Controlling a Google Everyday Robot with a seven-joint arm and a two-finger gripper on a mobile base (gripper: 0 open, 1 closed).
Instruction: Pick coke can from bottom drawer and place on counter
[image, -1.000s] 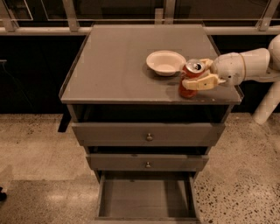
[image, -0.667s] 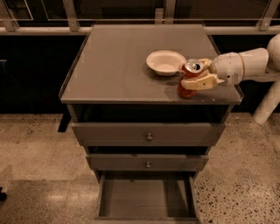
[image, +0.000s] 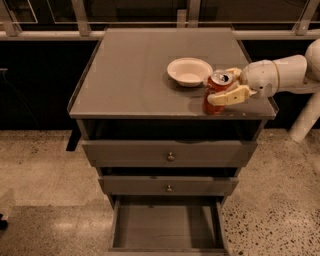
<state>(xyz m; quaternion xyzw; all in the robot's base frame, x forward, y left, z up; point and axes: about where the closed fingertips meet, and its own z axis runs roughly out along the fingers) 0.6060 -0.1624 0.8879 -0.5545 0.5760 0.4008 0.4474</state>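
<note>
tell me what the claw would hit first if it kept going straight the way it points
The coke can sits right by the open claw. Past it, the counter looks free leftward; the white bowl probably lies just behind that line.

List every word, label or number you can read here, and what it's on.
No text can be read.
Lettering on the red coke can: too blurred to read.
The white gripper is open beside it at the right front of the grey flat counter; the white round bowl is unmarked.
</note>
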